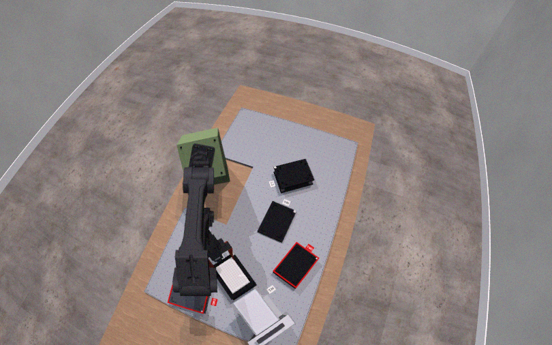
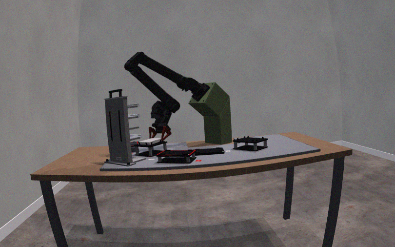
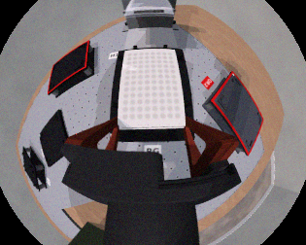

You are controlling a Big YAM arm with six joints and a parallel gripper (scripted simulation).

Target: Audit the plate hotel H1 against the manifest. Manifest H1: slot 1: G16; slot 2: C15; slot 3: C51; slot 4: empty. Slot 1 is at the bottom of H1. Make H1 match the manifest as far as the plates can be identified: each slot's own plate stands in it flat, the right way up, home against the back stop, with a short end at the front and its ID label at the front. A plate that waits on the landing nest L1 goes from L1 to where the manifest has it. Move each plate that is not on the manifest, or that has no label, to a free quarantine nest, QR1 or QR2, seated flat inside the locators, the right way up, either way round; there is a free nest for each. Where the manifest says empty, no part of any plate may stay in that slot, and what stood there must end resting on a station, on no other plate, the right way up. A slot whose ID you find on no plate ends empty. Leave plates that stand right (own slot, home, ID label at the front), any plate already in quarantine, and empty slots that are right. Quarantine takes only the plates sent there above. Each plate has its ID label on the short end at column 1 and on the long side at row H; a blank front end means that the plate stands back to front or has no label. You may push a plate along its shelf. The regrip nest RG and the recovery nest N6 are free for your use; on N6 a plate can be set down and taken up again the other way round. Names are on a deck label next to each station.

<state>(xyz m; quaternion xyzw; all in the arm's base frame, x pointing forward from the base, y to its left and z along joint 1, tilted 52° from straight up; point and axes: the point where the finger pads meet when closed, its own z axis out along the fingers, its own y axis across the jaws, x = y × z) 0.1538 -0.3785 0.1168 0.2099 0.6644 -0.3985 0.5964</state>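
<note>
A white well plate [image 1: 234,274] lies flat on a black nest right in front of the grey plate hotel [image 1: 261,319]. It also shows in the side view [image 2: 149,141] and fills the middle of the wrist view [image 3: 152,89]. My gripper [image 3: 151,120] hangs over the plate's end away from the hotel. Its red-brown fingers stand wide apart and press on the two long sides of the plate there. In the side view the gripper [image 2: 159,134] points straight down at the plate. The hotel [image 2: 117,129] shows several shelves. I cannot tell what they hold, and I cannot read any label.
Two red-edged nests flank the plate; one [image 1: 295,264] is bare, the other [image 1: 187,300] lies partly under my arm. A flat black nest [image 1: 276,220] and a raised black nest [image 1: 293,174] stand farther back. The green arm base [image 1: 203,156] is at the mat's edge.
</note>
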